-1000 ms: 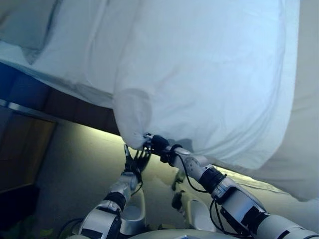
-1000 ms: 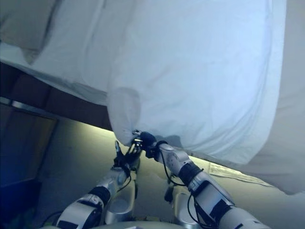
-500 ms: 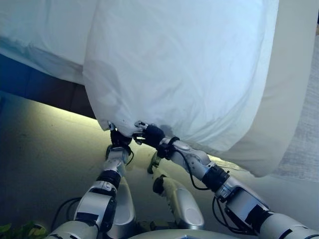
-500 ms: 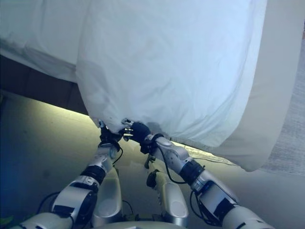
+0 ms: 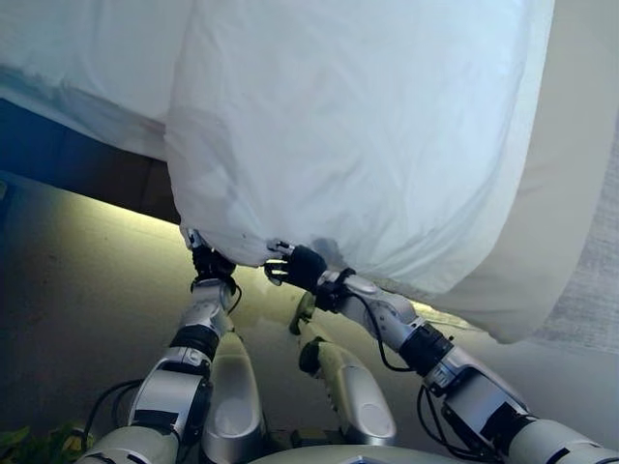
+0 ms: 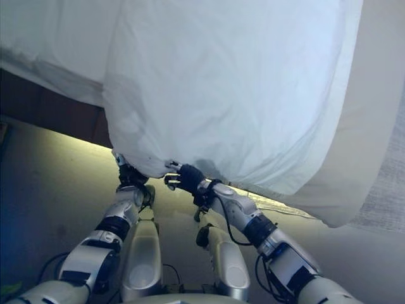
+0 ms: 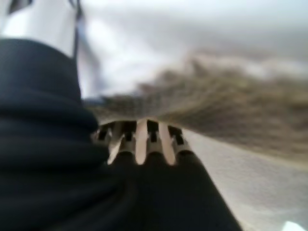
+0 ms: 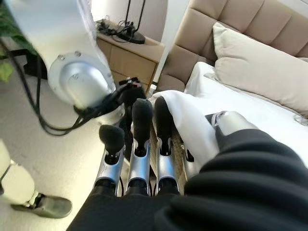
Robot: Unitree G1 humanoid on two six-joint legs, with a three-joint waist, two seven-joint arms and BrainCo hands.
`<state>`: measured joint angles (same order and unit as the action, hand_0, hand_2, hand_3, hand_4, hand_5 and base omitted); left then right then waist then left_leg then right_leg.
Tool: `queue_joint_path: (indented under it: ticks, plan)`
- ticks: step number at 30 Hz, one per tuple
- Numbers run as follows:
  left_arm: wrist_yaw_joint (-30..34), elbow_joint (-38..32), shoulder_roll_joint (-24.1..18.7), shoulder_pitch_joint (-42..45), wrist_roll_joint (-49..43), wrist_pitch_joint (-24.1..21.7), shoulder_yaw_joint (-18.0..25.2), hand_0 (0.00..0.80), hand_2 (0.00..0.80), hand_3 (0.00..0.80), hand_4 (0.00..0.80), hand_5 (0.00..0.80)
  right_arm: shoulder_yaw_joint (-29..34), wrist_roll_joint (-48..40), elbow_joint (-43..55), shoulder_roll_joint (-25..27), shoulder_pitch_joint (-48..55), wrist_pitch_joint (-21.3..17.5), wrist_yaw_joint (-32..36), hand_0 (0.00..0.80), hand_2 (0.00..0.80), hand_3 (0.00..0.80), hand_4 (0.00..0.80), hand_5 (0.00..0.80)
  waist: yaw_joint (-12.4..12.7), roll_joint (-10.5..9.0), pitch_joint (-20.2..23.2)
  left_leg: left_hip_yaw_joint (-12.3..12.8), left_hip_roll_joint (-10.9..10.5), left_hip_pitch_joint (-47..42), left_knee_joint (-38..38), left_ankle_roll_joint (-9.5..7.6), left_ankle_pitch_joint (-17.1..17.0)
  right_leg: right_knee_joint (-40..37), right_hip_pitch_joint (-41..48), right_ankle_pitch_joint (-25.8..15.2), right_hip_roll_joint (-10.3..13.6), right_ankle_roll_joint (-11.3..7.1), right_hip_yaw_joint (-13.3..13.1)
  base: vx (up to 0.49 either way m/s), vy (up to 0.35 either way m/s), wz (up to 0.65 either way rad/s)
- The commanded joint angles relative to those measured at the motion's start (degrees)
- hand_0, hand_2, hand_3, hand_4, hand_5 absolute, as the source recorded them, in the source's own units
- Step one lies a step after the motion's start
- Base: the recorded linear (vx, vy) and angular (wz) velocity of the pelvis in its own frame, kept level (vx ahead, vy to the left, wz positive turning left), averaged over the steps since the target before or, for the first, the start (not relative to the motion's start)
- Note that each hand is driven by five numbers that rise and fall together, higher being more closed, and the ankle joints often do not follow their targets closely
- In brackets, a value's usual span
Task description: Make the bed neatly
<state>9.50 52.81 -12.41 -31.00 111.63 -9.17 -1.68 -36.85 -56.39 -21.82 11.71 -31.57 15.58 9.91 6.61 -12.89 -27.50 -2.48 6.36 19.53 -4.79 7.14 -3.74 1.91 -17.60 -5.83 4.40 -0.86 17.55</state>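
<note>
A white duvet (image 5: 368,126) hangs over the side of the bed, its lower hem bunched just above my two hands. My left hand (image 5: 206,263) is at the hem's left corner, fingers open under the cloth. About a hand's width to its right, my right hand (image 5: 302,268) grips the same hem. In the right wrist view the white cloth (image 8: 192,120) runs between the thumb and the curled fingers (image 8: 142,120). The left wrist view shows outstretched fingers (image 7: 139,139) with pale cloth (image 7: 159,53) just beyond them.
A beige bed cover (image 5: 575,184) falls to the right of the duvet. The dark bed base (image 5: 87,164) has a lit strip under it, above the beige carpet (image 5: 77,280). The right wrist view shows a nightstand (image 8: 127,50), a padded headboard (image 8: 240,24) and a pillow (image 8: 260,62).
My left hand has slid left along the hem, away from the right hand, stretching the hem between them. The view has shifted too.
</note>
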Motion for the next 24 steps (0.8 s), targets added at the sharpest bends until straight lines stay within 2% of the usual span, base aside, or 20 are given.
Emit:
queue_joint_path:
  ticks: [1, 8, 14, 18, 24]
  plan:
    - [2.1, -4.2, -0.8, -0.1, 1.4, -4.4, 4.4, 0.000, 0.000, 0.000, 0.000, 0.000, 0.6, 0.9, 6.4, 2.1, 2.8, 1.6, 1.3, 0.000, 0.000, 0.000, 0.000, 0.000, 0.0, 3.02, 1.4, 0.3, -3.1, -0.8, 3.3, -1.80, -4.0, 2.7, 2.3, 0.9, 3.1, -5.51, -2.2, 0.017, 0.044, 0.04]
    - [3.0, -5.4, -1.4, 1.4, 1.4, -6.2, 5.6, 0.000, 0.000, 0.000, 0.000, 0.000, -0.1, 3.8, 5.8, 3.5, 2.9, 6.5, 0.7, 0.000, 0.000, 0.000, 0.000, 0.000, 0.6, 4.89, 2.6, 0.3, -3.9, -1.9, 3.3, -1.84, -3.9, 2.7, 3.8, 1.6, 4.0, -5.43, -1.3, 0.025, 0.052, 0.04]
    - [3.6, -3.4, -4.5, 2.1, 1.4, -4.6, 7.7, 0.000, 0.000, 0.000, 0.000, 0.000, 1.4, 5.3, 3.0, 6.1, 5.7, 10.3, -1.7, 0.000, 0.000, 0.000, 0.000, 0.000, 0.3, 4.91, 3.6, 0.6, -3.6, -3.4, 3.7, -1.73, -3.3, 2.3, 5.6, 2.0, 4.0, -5.52, -1.2, 0.035, 0.023, 0.00]
    - [5.8, -1.2, -6.3, 3.2, 1.4, -2.6, 9.4, 0.000, 0.000, 0.000, 0.000, 0.000, 3.9, 8.2, -2.3, 7.7, 8.5, 10.0, 0.6, 0.000, 0.000, 0.000, 0.000, 0.000, 0.3, 5.20, 4.3, 0.4, -3.7, -4.9, 4.5, -1.87, -3.0, 1.6, 7.1, 2.3, 4.0, -5.59, -1.1, 0.044, 0.014, 0.01]
    - [6.2, 0.9, -9.5, 3.7, 1.4, -1.2, 12.8, 0.000, 0.000, 0.000, 0.000, 0.000, 9.2, 13.2, -10.8, 8.6, 10.7, 9.1, 4.1, 0.000, 0.000, 0.000, 0.000, 0.000, 0.9, 6.62, 5.8, -0.2, -4.2, -6.7, 4.6, -1.81, -2.4, 1.2, 9.6, 3.0, 4.7, -5.46, -0.2, 0.056, 0.050, 0.02]
